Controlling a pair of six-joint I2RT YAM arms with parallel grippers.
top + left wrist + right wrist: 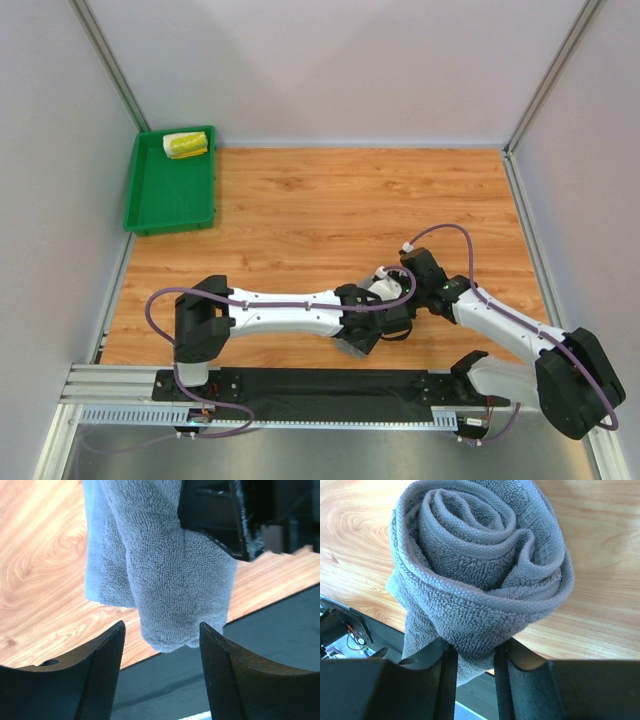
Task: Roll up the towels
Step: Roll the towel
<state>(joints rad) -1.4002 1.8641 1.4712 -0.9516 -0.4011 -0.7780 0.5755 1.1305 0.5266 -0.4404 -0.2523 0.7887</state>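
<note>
The grey towel (480, 565) is wound into a loose roll, its spiral end facing the right wrist camera. My right gripper (474, 655) is shut on the roll's lower edge and holds it above the wooden table (600, 580). In the left wrist view the same grey towel (165, 580) hangs down with its tip level with the fingertips of my left gripper (161, 630), which is open and not touching it. From above, both grippers meet near the table's front edge and only a grey bit of towel (354, 348) shows. The small white-yellow towel (186, 145) lies rolled in the green tray (165, 200).
The green tray stands at the table's back left corner against the wall. A black strip (320, 385) with the arm bases runs along the near edge, right under the hanging towel. Grey walls close in the left, back and right sides.
</note>
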